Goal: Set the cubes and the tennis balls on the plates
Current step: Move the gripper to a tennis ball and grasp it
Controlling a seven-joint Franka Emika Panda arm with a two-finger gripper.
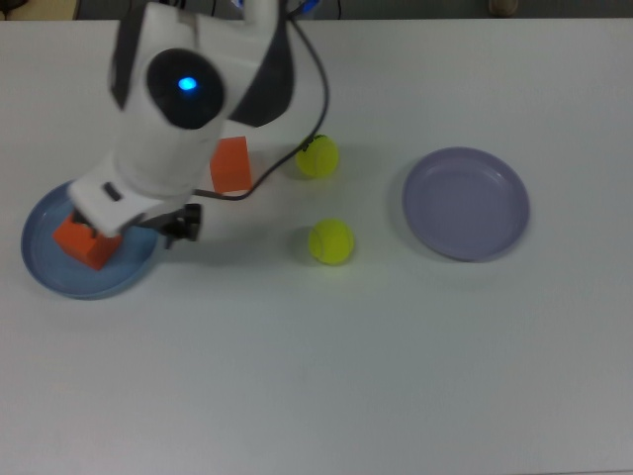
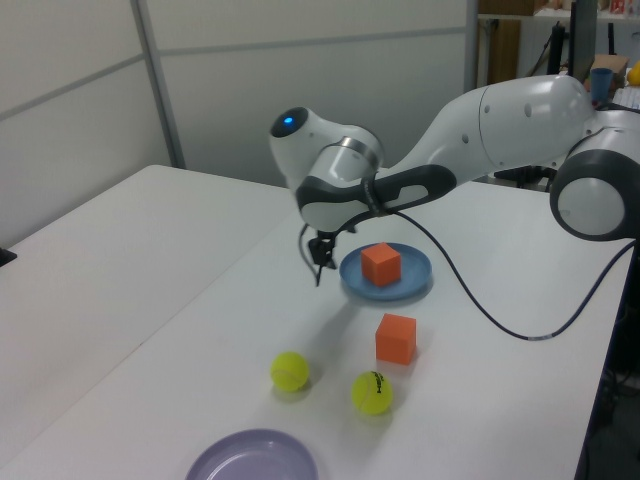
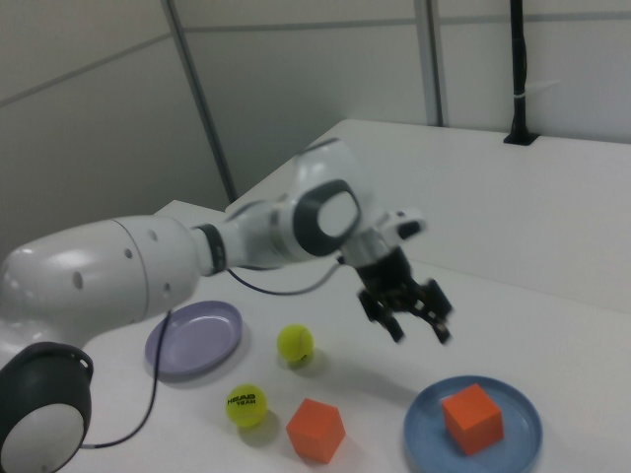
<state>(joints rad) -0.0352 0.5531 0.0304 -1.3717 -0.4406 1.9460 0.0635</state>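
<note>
One orange cube (image 1: 83,243) rests on the light blue plate (image 1: 111,278), also visible in the right view as cube (image 3: 471,418) on plate (image 3: 519,418). The other cube (image 1: 230,165) stands on the table beside it. Two tennis balls (image 1: 317,156) (image 1: 330,241) lie mid-table; the ball (image 3: 246,405) with a dark logo is nearest the loose cube. The lavender plate (image 1: 465,203) sits bare at the top view's right. My gripper (image 3: 415,320) hangs open and holds nothing, raised above the table just off the blue plate's rim, as the left view's gripper (image 2: 319,263) also shows.
The arm's white body (image 1: 188,99) and its black cable (image 1: 297,119) cover part of the table behind the loose cube in the top view. Another white table (image 2: 110,240) stands at the left view's left.
</note>
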